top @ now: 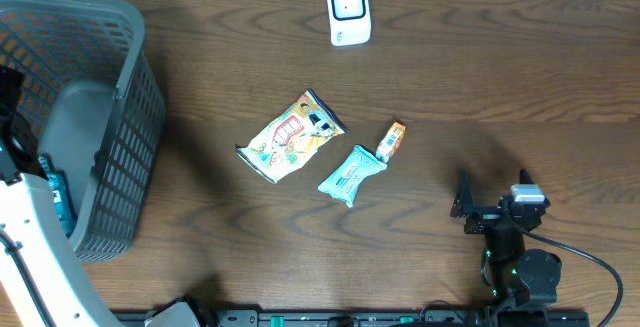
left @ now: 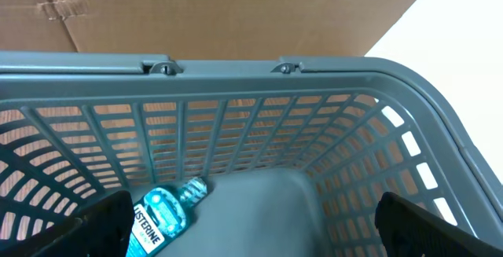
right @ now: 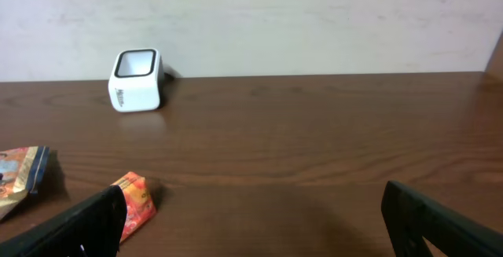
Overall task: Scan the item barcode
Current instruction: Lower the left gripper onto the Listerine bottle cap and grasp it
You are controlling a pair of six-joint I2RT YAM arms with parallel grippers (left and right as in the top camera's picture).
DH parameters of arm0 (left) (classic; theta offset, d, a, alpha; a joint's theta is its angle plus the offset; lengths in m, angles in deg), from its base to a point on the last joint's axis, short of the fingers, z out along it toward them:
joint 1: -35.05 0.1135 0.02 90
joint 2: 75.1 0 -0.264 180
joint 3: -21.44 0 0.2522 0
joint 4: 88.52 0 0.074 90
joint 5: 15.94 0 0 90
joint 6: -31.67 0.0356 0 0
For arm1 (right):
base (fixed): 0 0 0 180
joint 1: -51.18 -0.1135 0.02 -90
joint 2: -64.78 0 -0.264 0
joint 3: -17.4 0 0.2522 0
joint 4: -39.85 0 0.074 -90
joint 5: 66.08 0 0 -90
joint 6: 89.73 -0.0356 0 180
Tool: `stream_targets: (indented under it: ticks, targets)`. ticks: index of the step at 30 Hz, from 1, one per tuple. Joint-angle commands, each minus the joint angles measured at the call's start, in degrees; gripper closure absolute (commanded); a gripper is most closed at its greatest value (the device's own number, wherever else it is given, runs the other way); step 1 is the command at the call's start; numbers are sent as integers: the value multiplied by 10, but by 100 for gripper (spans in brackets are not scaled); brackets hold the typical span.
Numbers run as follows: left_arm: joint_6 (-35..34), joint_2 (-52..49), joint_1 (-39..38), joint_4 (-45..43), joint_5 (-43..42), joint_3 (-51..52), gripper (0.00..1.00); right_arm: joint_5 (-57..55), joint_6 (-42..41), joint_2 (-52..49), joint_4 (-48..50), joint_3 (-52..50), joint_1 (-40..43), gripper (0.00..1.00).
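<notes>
A white barcode scanner [top: 348, 12] stands at the table's far edge, and the right wrist view has it left of centre. Mid-table lie a yellow snack bag [top: 292, 137], a teal packet [top: 350, 174] and a small orange packet [top: 390, 141]. My right gripper [top: 493, 187] is open near the front right, empty, with the orange packet [right: 135, 202] away to its left. In the left wrist view my left gripper [left: 251, 225] hangs open and empty over the grey basket [left: 236, 68], above a blue mouthwash bottle [left: 161, 214].
The grey basket [top: 120, 127] fills the table's left end, with my left arm [top: 30, 237] reaching over it. A cardboard box [left: 196, 13] stands behind the basket. Bare wood lies between the packets and the scanner.
</notes>
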Motion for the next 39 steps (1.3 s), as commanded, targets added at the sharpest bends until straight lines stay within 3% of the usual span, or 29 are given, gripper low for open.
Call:
stream_targets:
  ticks: [1,11,16,22,25,30,39]
  targets:
    - [-5,-3,3,0,-3,0,2,-3,6,3,-2,-1,5,1]
    - [-2,-3,3,1,-2,0,2,-3,6,3,-2,-1,5,1]
    - [54,-4,6,-13,-1,0,2,-3,6,3,-2,-1,5,1]
    - [67,-26,45,-5,-1,0,2,-3,6,3,-2,-1,5,1]
    - [105,-56,64,7,-33,0,2,-3,6,3,-2,-1,5,1]
    - [195,-123,82,47,-160,0,2,-3,6,3,-2,-1,5,1]
    - [266,-156,96,60,-146,30,2,-3,6,3,-2,-1,5,1]
